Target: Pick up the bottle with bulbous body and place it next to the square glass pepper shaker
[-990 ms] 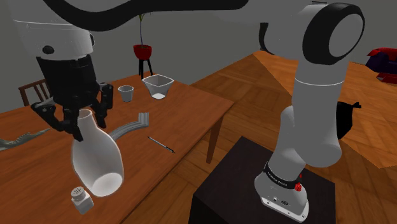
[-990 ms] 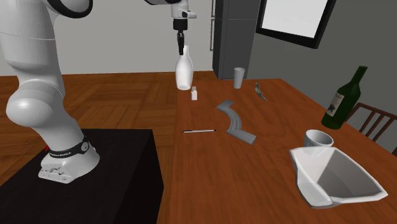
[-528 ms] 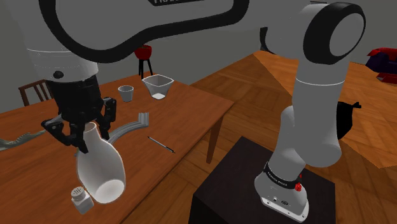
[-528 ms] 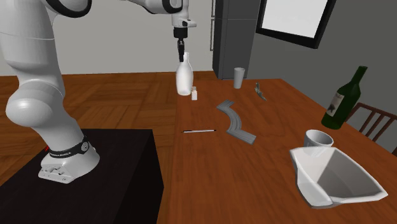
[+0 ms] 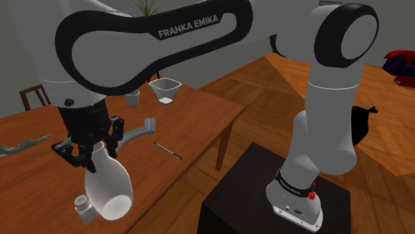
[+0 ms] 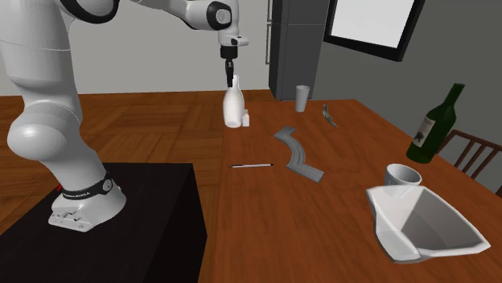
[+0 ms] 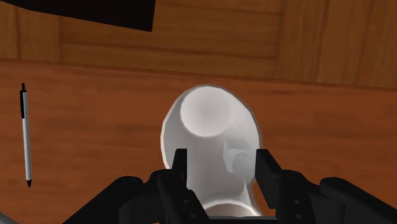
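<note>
The black gripper [image 5: 93, 151] is clamped on the narrow neck of the white bulbous bottle [image 5: 110, 187], with one finger [image 7: 180, 164] on each side of the neck and the jaws only narrowly apart. The bottle hangs upright, its round body low at the wooden table [image 5: 199, 113]; whether its base touches the wood is unclear. A small white pepper shaker [image 5: 83, 207] stands just beside the bottle. In the second exterior view the bottle [image 6: 232, 108] is immediately left of the shaker [image 6: 245, 119].

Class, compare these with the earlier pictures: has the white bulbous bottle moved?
Yes. In the second exterior view the bottle has dropped lower, its base now nearly level with the small shaker beside it.
</note>
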